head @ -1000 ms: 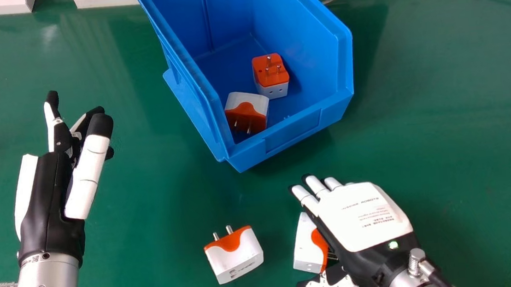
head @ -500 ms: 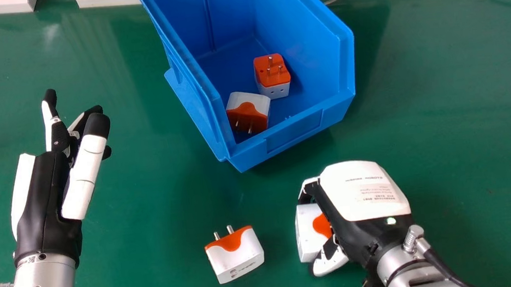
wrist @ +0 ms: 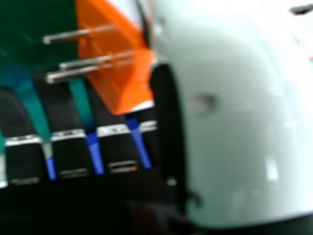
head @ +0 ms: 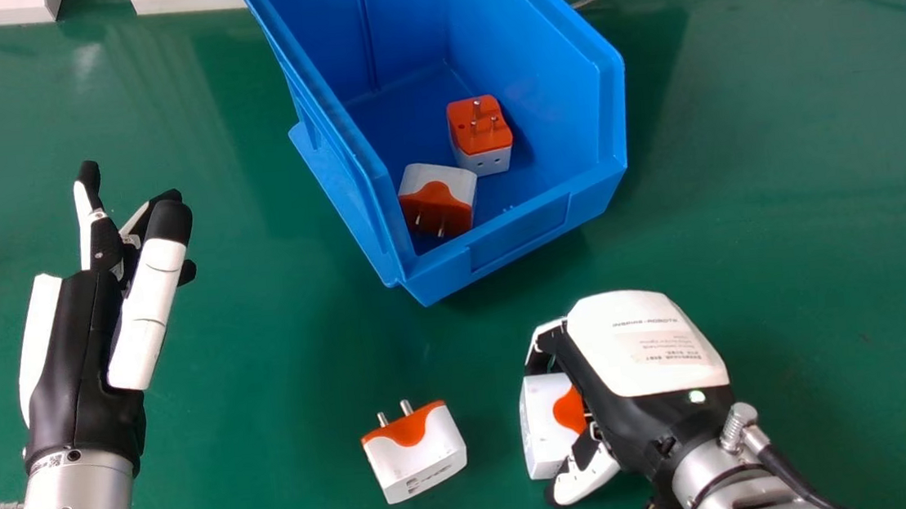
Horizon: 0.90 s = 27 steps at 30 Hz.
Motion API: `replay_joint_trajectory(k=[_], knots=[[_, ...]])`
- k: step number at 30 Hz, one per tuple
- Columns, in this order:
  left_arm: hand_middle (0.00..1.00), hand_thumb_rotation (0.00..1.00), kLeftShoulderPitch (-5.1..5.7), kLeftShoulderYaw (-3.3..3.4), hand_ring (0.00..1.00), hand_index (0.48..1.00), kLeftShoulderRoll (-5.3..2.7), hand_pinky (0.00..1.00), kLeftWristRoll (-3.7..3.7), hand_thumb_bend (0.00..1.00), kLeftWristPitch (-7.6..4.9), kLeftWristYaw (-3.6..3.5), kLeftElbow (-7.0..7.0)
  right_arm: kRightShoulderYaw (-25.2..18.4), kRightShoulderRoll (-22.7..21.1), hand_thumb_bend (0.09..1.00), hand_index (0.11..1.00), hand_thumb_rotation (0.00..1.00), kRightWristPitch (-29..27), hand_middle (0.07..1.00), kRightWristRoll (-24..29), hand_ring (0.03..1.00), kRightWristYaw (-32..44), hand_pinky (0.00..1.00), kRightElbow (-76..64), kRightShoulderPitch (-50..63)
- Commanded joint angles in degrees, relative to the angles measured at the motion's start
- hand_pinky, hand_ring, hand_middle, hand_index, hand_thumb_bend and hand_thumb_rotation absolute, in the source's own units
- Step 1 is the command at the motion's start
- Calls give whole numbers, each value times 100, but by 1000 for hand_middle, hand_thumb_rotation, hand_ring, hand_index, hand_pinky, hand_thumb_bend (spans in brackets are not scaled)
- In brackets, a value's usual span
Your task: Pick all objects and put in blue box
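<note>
Green tabletop (head: 814,256); right hand (head: 645,340) curled round pronged orange-white adapter (head: 543,427); left hand (head: 88,352) relaxed.

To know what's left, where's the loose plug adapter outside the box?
In the head view, the loose adapter lies on the table, left of the right hand and nearer the robot than the blue box.

Left robot hand (head: 77,345): at head view's left, edge up, fingers loosely extended; silver left forearm (head: 72,497) from bottom edge. Right robot hand (head: 637,345): lower right, back uppermost, fingers curled; silver right forearm (head: 706,470) slanting from bottom edge.
</note>
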Motion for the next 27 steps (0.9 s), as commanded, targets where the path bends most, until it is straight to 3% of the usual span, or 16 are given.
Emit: replay_joint_trajectory(k=[1,5,12,19,27], knots=[[901,947,-46,21,915,917,45,812,-42,858,-18,-22,-164,-95,-31,515,485,0,5,492,74,470,143,361,-527,87],[901,942,-73,16,915,917,51,812,-21,876,-12,-11,-133,-298,-22,515,487,0,-65,489,201,443,320,346,-1350,179],[901,938,-126,4,915,917,41,811,6,885,-27,15,-61,-751,-140,514,481,0,-506,445,313,172,263,119,-2083,-248],[901,936,-143,-21,915,916,20,812,74,886,-22,81,-37,-1196,-250,518,482,0,-1149,441,708,113,-28,65,-1865,-1205],[901,935,-118,-38,915,917,8,813,111,869,-39,113,-40,-1350,-305,516,480,0,-1753,425,1082,96,-420,51,-780,-2613]])
